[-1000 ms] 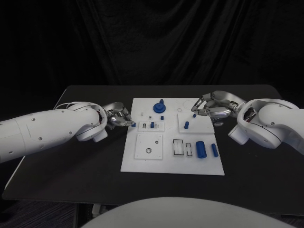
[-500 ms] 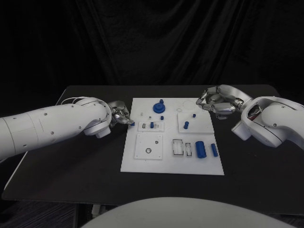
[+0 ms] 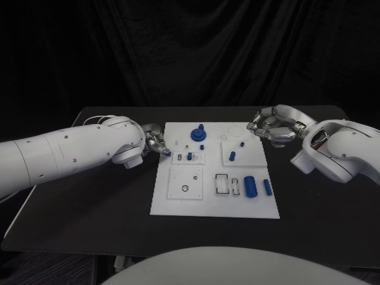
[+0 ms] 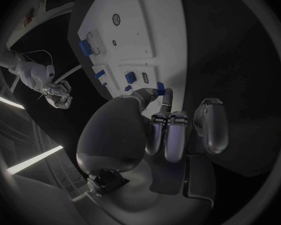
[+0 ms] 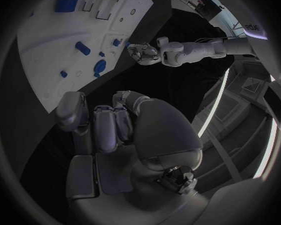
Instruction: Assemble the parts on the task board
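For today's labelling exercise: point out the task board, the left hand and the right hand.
task board (image 3: 186, 205): head view, bare white near-left corner.
left hand (image 3: 154, 144): head view, middle of the silver hand at the board's left edge.
right hand (image 3: 274, 126): head view, middle of the curled silver hand.

I see one white task board (image 3: 177, 205) on one black table (image 3: 87, 202). On the board I count seven blue parts. There is one gear-like piece (image 3: 199, 135) at the far end, one upright peg (image 3: 233, 157), one fat cylinder (image 3: 251, 186) and one long bar (image 3: 268, 187). The other three are small studs: a middle stud (image 3: 202, 146), a left stud (image 3: 190, 156) and a right stud (image 3: 241, 143). An eighth small blue part (image 3: 166, 154) sits at the fingertips of my left hand (image 3: 153, 143). With my right hand (image 3: 271, 126), that makes two hands.
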